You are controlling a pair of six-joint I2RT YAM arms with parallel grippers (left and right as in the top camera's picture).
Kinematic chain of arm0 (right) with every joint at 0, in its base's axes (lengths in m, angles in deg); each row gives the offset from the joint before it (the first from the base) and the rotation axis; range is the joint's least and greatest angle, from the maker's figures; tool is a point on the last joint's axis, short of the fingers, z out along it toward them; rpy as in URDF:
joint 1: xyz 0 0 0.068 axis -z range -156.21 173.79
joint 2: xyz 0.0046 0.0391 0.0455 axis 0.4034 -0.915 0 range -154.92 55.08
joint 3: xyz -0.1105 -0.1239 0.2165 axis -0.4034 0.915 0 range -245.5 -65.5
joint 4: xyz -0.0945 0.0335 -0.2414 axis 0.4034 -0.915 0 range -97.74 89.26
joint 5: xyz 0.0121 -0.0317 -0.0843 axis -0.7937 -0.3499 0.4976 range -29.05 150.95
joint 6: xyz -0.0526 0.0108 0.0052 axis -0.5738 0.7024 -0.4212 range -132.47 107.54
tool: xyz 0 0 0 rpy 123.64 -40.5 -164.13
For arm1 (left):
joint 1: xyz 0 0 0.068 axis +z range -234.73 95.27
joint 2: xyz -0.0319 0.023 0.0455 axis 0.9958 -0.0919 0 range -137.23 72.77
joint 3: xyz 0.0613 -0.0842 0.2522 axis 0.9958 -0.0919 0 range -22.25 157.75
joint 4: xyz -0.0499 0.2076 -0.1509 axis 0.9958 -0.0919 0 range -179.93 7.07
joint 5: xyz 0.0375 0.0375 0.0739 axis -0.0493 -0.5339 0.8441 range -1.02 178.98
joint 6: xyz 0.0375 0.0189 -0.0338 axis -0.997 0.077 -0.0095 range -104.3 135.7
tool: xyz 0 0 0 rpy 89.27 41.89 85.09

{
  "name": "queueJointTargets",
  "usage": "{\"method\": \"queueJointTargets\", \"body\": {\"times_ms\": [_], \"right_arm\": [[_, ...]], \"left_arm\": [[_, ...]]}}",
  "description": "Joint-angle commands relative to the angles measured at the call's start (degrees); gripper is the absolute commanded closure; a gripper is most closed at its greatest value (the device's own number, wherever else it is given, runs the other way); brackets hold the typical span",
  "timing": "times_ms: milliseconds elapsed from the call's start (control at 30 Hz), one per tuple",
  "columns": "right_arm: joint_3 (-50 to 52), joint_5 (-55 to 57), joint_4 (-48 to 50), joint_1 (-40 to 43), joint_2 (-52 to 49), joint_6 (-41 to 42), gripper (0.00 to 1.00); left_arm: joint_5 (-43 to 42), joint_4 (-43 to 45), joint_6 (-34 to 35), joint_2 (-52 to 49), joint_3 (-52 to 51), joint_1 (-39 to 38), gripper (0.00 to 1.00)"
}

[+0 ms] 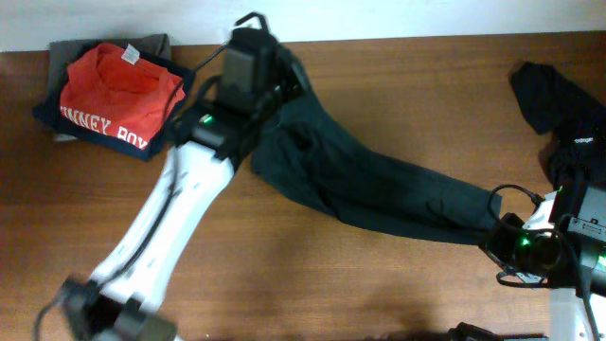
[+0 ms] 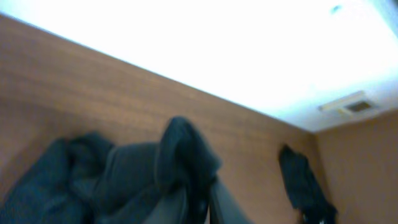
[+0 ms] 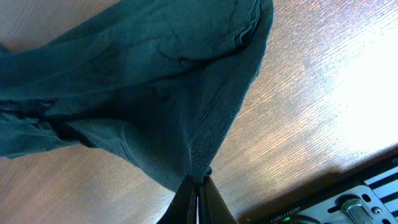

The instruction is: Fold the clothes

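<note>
Overhead: I note one dark garment (image 1: 379, 185) held up bunched in a long diagonal band above the table (image 1: 312, 275), its upper end under the left gripper (image 1: 254, 57), its lower end at the right gripper (image 1: 499, 232). No fold is laid in it. A folded stack (image 1: 118, 90), red shirt on top, sits at the far left corner — I judge that part done. A black garment (image 1: 554, 90) lies crumpled at the far right edge, untouched.

Left wrist: the picture is blurred. Dark cloth is heaped directly in front of the fingers and rises in a hump between them. I cannot tell whether the jaws are pinching it or standing slightly apart.

Right wrist: the jaws are pressed together on a hemmed corner of the dark garment, and the cloth fans away from that pinch over the wood.

Assessment: work on this piece is at the spreading stage — it must be pulled flat before any fold, and the black garment is left to do after it.
</note>
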Motion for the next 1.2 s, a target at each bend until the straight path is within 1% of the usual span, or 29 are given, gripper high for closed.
{"method": "queueJointTargets", "body": {"times_ms": [0,133,233,267,300,333,367,467,500,667,767,900,967,1033,1167], "right_arm": [[-1.2,-0.98,-0.79,-0.24,0.61,-0.44,0.96],[-1.2,-0.85,-1.62,-0.24,0.61,-0.68,0.96],[-1.2,-0.72,-1.38,-0.24,0.61,-0.63,0.96],[-1.2,-0.72,-1.11,-0.24,0.61,-0.63,0.96],[-1.2,-0.72,-1.05,-0.24,0.61,-0.63,0.96],[-1.2,-0.72,-0.98,-0.24,0.61,-0.63,0.96],[-1.2,-0.72,-0.96,-0.24,0.61,-0.63,0.96],[-1.2,-0.72,-0.98,-0.24,0.61,-0.63,0.96],[-1.2,-0.72,-0.98,-0.24,0.61,-0.63,0.96],[-1.2,-0.72,-0.94,-0.24,0.61,-0.63,0.96],[-1.2,-0.72,-0.98,-0.24,0.61,-0.66,0.96],[-1.18,-0.72,-1.09,-0.24,0.61,-0.63,0.96],[-1.2,-0.72,-0.92,-0.24,0.61,-0.63,0.96],[-1.2,-0.74,-0.68,-0.26,0.61,-0.61,0.96],[-1.2,-0.74,-0.72,-0.24,0.61,-0.63,0.96]], "left_arm": [[0.72,3.67,-0.83,-10.91,-0.09,0.33,0.84],[-1.38,2.6,-0.87,-16.98,-0.09,0.81,0.85],[-2.99,1.66,-1.01,-17.9,-0.09,1.36,0.84],[-3.58,1.53,-2.08,-17.46,-0.07,1.53,0.81],[-4.35,1.6,-3.41,-17.11,-0.02,1.68,0.75],[-5.03,1.6,-4.83,-16.61,0.09,1.79,0.58],[-6.21,1.6,-6.88,-16.06,0.15,1.99,0.28],[-10.12,-0.37,-10.78,-13.88,0.24,2.12,0.13],[-10.84,-1.92,-10.95,-13.0,0.24,2.12,0.01],[-10.8,-10.4,-11.02,-8.09,0.24,2.16,0.01],[-10.84,-16.94,-14.23,-5.44,0.24,2.27,0.01],[-9.51,-28.2,-16.35,-5.62,0.07,1.99,0.01],[-8.2,-32.3,-18.32,-6.56,-0.5,1.99,0.01],[-8.04,-33.94,-20.48,-7.69,-1.75,1.99,0.01],[-7.52,-33.46,-20.79,-10.86,-3.19,1.95,0.02]]}}
